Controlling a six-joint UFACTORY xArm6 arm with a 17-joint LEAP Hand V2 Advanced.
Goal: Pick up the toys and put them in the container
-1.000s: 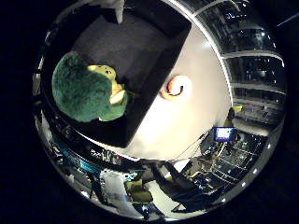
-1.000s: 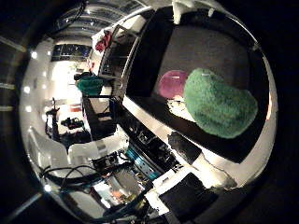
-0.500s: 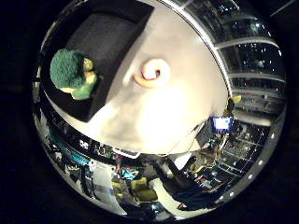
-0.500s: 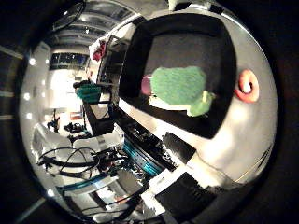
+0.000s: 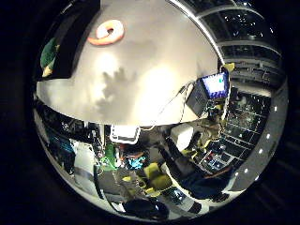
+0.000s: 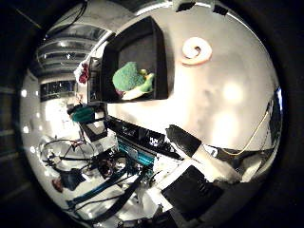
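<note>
A green plush toy with yellow parts (image 6: 129,80) lies inside the black container (image 6: 161,61) on the white table (image 6: 228,104). Something pink shows just under the plush. A pink curled toy (image 6: 195,51) rests on the table beside the container, outside it. The same curled toy (image 5: 106,33) appears in the little finger side view, with the container's wall (image 5: 70,47) at the edge. A small white and black part of my hand (image 6: 186,5) shows at the rim. The toys and container look small and far from the palm.
The table's edge (image 5: 93,117) runs past shelves and equipment below. A lit monitor (image 5: 214,84) stands at a corner of the table. A black and white part of my hand shows by the table's edge.
The whole picture has shifted and everything looks smaller: the palm has moved away from the container and the plush, out over the table where the curled toy lies.
</note>
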